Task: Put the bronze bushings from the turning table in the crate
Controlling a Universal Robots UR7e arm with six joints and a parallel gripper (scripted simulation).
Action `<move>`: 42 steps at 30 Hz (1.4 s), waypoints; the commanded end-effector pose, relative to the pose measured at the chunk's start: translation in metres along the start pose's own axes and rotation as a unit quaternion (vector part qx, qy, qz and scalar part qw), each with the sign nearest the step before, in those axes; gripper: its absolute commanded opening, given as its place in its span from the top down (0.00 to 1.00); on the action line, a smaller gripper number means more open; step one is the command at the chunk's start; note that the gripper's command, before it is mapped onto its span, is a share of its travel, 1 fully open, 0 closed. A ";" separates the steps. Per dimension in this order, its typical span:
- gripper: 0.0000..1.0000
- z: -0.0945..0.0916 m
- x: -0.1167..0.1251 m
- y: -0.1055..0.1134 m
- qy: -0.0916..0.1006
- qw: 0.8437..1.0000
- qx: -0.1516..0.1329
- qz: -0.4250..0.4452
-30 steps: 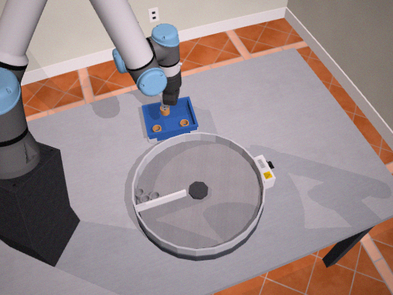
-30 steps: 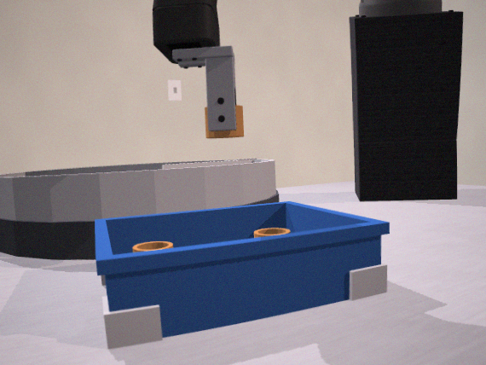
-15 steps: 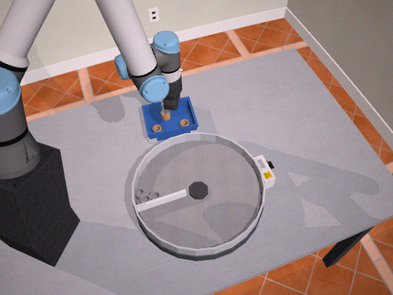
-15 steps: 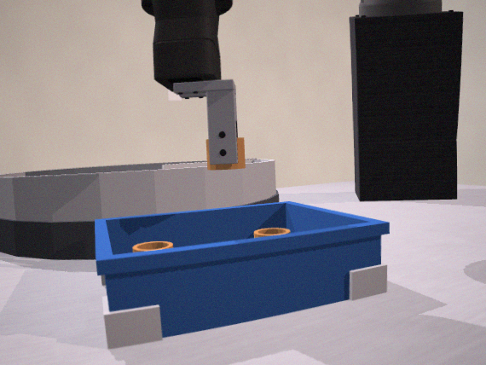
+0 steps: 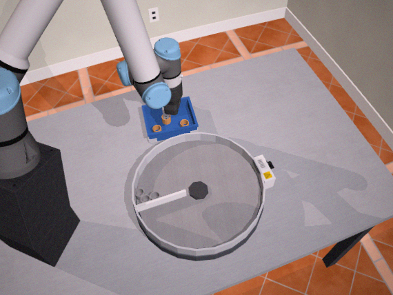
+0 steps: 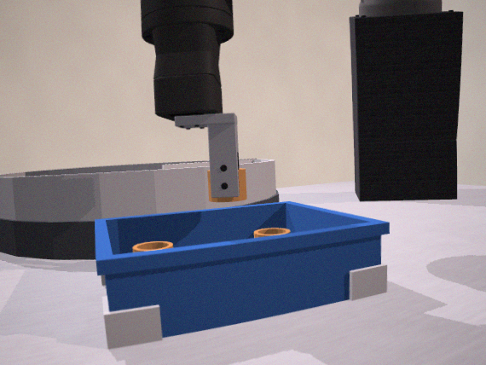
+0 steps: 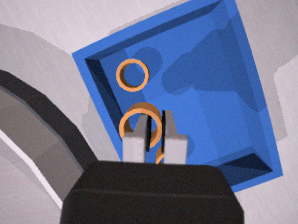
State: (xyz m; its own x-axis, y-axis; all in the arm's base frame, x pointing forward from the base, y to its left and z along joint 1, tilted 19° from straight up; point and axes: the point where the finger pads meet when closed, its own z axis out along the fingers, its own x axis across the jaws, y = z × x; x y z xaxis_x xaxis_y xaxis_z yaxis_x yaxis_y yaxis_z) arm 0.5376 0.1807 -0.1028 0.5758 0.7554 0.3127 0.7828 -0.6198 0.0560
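My gripper (image 6: 225, 188) is shut on a bronze bushing (image 6: 228, 185) and holds it upright just above the open blue crate (image 6: 239, 260). The same gripper shows over the crate in the top view (image 5: 167, 118) and in the wrist view (image 7: 154, 135), where one finger is inside the ring. Two bronze bushings stand in the crate (image 6: 153, 246) (image 6: 271, 232); they also show in the top view (image 5: 156, 128) (image 5: 184, 123). Three steel bushings (image 5: 145, 195) lie on the turning table (image 5: 198, 191) at its left rim, beside the white bar (image 5: 161, 200).
The turning table's raised grey wall (image 6: 128, 188) stands right behind the crate. A white box with a warning label (image 5: 265, 170) sits on its right rim. The arm's black base (image 5: 31, 203) stands at the left. White corner blocks (image 6: 133, 326) hold the crate.
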 end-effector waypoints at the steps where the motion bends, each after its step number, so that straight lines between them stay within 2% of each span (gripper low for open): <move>1: 1.00 0.001 0.001 0.001 0.001 1.000 -0.001 0.000; 9: 1.00 0.009 0.001 0.001 0.001 1.000 -0.001 0.000; 21: 1.00 0.009 0.001 0.001 0.001 1.000 -0.001 0.000; 26: 1.00 0.018 0.001 0.001 0.001 1.000 -0.001 0.000; 38: 1.00 0.018 0.001 0.001 0.001 1.000 -0.001 0.000; 42: 1.00 0.025 0.001 0.001 0.001 1.000 -0.001 0.000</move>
State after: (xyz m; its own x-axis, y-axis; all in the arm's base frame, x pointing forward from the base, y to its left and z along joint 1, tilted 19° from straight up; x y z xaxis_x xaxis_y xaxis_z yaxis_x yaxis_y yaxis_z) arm 0.5432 0.1850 -0.1212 0.5755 0.7553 0.3136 0.7825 -0.6200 0.0573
